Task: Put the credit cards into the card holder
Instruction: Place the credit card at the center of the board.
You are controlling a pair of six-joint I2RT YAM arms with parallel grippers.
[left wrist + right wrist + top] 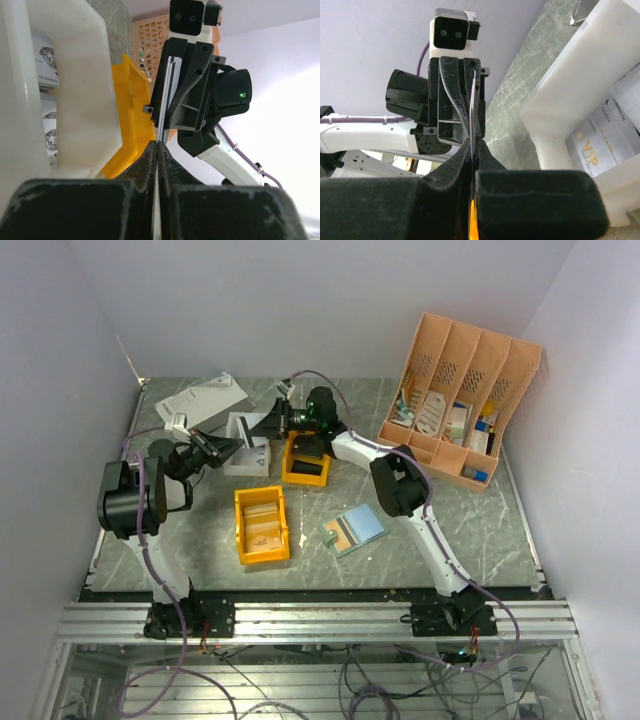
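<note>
The marbled counter (pixel 480 530) carries a peach desk organiser (pixel 460 400) at its far right corner; a yellow bin (pixel 240 525) sits near the middle front, a second yellow bin (pixel 305 481) lies farther back, and a white bin (pixel 247 468) stands just left of that one, with other cards (pixel 605 145) lying inside it, one printed "VIP".

The card holder (pixel 353 530) lies open and flat on the counter, pale blue inside up, just right of the nearer yellow bin and in front of the right arm; it is well apart from both tools, nearer the arm bases than they are.

The left tool (pixel 157 145) and the right tool (pixel 472 145) face each other tip to tip above the white bin; each has its fingers pressed together on the same credit card (pixel 473 115), which shows edge-on as a thin pale line running from one tool into the other, clear of the counter.
</note>
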